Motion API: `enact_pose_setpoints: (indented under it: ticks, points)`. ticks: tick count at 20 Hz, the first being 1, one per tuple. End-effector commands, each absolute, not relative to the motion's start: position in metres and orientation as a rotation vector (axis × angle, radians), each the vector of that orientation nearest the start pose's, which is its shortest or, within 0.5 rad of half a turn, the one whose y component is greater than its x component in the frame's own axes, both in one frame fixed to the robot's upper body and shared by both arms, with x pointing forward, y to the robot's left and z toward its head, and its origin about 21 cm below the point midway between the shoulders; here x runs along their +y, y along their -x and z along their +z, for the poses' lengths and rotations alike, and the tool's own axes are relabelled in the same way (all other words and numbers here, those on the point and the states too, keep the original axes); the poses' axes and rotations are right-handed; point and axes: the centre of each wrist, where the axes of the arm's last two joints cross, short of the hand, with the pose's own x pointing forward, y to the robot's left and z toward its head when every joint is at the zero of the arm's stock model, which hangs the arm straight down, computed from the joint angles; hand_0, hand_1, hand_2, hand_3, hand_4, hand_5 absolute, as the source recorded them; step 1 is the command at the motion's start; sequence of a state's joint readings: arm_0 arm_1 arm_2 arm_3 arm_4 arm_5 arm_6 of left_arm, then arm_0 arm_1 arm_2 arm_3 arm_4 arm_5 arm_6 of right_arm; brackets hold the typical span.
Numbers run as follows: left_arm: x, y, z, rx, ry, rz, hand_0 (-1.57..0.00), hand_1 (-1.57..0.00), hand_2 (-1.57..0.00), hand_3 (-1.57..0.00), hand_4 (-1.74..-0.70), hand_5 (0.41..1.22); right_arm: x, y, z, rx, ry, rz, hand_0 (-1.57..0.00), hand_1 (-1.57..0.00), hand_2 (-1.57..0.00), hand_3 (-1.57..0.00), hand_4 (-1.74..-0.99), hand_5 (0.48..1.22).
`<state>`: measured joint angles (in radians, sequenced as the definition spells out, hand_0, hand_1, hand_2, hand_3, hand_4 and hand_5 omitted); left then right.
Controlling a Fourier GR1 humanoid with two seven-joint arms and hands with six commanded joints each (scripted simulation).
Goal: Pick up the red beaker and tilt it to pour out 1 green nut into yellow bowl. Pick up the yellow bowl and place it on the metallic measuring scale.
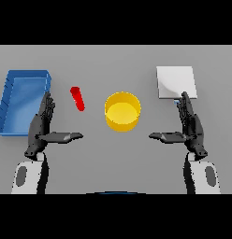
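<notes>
Scene: A humanoid robot faces a grey table (pixel 136 60), both hands poised above it and nothing yet grasped.
Left hand: The left hand (pixel 41 126) hovers near the table's left side, fingers straight and pointing toward the far edge, thumb stretched inward; it holds nothing.
Right hand: The right hand (pixel 192 125) mirrors it on the right side, fingers straight, thumb inward, empty.
Red beaker: The red beaker (pixel 77 98) sits left of the table's centre, just ahead of and inward from the left hand's fingertips. Its long axis appears slanted, top end toward the far left, lower end toward the bowl.
Nearer hand: The left, by a clear margin; the right is well apart from the beaker.
Yellow bowl: The yellow bowl (pixel 122 111) sits at mid-table, between the hands, to the right of the beaker.
Scale: The metallic measuring scale (pixel 176 81) lies toward the far right, just beyond the right hand's fingertips.
Other: A blue tray (pixel 10 100) lies at the left edge, partly behind the left hand.
Hard to make out: No green nut can be seen in the beaker; whether the beaker stands or lies tipped is unclear.
</notes>
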<state>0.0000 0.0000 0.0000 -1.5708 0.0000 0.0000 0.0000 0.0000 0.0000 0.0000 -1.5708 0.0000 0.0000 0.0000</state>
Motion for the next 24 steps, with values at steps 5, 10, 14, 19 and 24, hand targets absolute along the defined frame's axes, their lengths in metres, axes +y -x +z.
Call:
enact_pose_setpoints:
  ticks: [5, 10, 14, 19, 24]
  points:
    - [0.221, -0.241, -0.004, -1.578, 0.006, -0.001, 0.0, 0.0, 0.0, 0.0, -1.2, 0.677, -0.224, -0.249, -0.003, -1.571, -0.002, 0.0, 0.0, 0.0, 0.0, 0.0, -1.177, 0.572]
    - [0.219, -0.219, 0.009, -1.611, -0.047, -0.167, 0.0, 0.0, 0.0, 0.0, -1.2, 0.674, -0.228, -0.235, 0.006, -1.642, 0.144, 0.218, 0.0, 0.0, 0.0, 0.0, -1.19, 0.579]
    - [0.219, -0.222, 0.015, -1.587, -0.06, -0.187, 0.0, 0.0, 0.0, 0.0, -1.18, 0.66, -0.225, -0.235, 0.011, -1.646, 0.13, 0.234, 0.0, 0.0, 0.0, 0.0, -1.206, 0.585]
    - [0.212, -0.223, 0.011, -1.569, -0.055, -0.205, 0.0, 0.0, 0.0, 0.0, -1.18, 0.658, -0.23, -0.235, 0.012, -1.663, 0.076, 0.221, 0.0, 0.0, 0.0, 0.0, -1.284, 0.618]
    - [0.204, -0.251, -0.001, -1.528, -0.085, -0.213, 0.0, 0.0, 0.0, 0.0, -1.21, 0.664, -0.232, -0.237, 0.008, -1.669, 0.062, 0.229, 0.0, 0.0, 0.0, 0.0, -1.295, 0.623]
